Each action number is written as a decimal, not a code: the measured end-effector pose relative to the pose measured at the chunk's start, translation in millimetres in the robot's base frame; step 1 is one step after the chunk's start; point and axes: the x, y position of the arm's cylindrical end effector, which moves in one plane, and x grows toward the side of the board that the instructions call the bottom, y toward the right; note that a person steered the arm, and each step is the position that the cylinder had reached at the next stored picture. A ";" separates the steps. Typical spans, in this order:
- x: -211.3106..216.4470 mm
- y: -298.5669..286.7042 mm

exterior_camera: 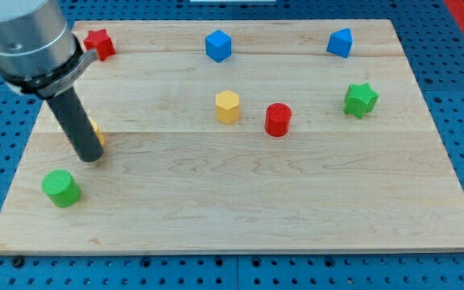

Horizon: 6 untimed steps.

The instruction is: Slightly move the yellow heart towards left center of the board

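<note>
The yellow heart lies near the board's left side, mostly hidden behind my dark rod; only a small yellow sliver shows at the rod's right edge. My tip rests on the board just below and in front of it, touching or nearly touching it. The wooden board fills most of the view.
A green cylinder stands below-left of the tip. A red star sits at top left. A blue cube, a blue block, a yellow hexagon, a red cylinder and a green star lie further right.
</note>
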 end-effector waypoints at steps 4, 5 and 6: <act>-15.2 -28.6; -25.6 -58.4; -36.0 -38.8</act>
